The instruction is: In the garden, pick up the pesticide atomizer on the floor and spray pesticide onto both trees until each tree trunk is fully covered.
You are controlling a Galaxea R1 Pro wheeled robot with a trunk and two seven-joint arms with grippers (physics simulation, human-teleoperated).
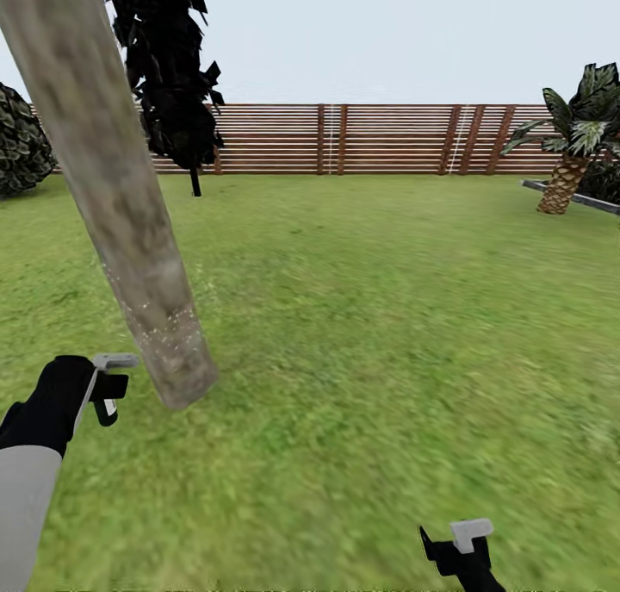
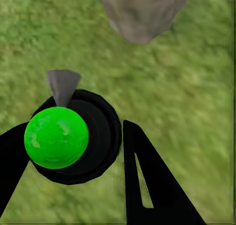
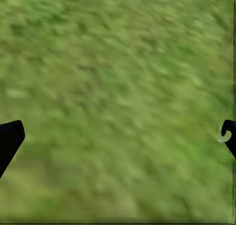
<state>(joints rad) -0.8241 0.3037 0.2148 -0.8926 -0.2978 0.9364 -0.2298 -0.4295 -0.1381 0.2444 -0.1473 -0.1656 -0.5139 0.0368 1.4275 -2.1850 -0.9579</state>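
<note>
The pesticide atomizer [image 2: 66, 136], a round black body with a bright green cap and a grey nozzle, sits between the black fingers of my left gripper [image 2: 76, 131], which is shut on it. In the head view my left gripper [image 1: 108, 392] hangs low at the left, just beside the foot of a thick grey-beige tree trunk [image 1: 120, 196] that leans across the picture; pale specks dot its lower part. The trunk's base [image 2: 142, 14] lies ahead of the nozzle. A second tree [image 1: 172, 84] with dark foliage stands further back. My right gripper [image 1: 461, 547] is open over the grass floor [image 3: 118, 87].
A reddish-brown slat fence [image 1: 387, 140] closes the far side of the lawn [image 1: 387, 316]. A round bush [image 1: 17, 144] sits at the far left, a striped-leaf palm plant [image 1: 568, 157] and a dark rail [image 1: 573, 197] at the far right.
</note>
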